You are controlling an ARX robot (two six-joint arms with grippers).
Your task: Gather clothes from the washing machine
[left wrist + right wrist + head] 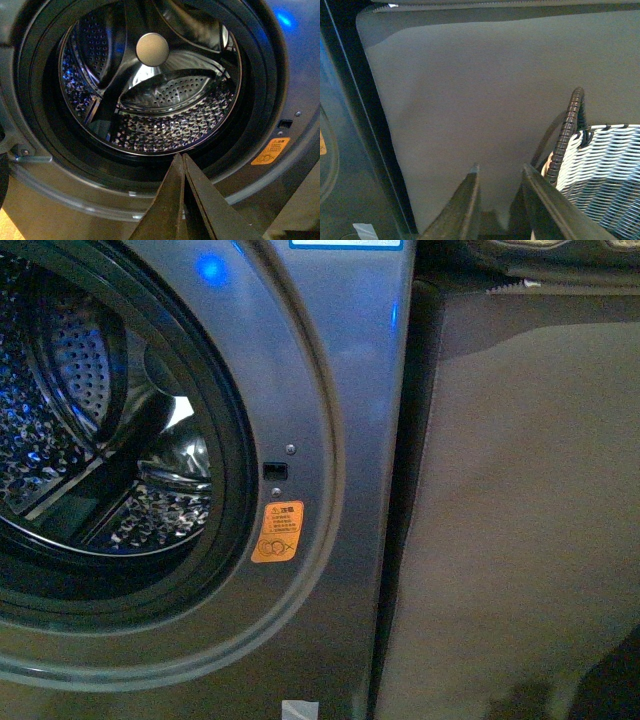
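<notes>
The washer (340, 390) has its porthole open; the perforated drum (165, 125) holds no visible clothes. The left gripper (183, 160) sits before the porthole's lower rim, fingers pressed together, holding nothing. The right gripper (500, 172), fingers parted and empty, faces a cloth-draped box (485, 85) beside the washer, a wicker basket (605, 170) near it.

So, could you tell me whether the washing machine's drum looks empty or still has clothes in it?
Empty, as far as shown: the drum shows only bare perforated metal and ribs in the left wrist and front views.
</notes>
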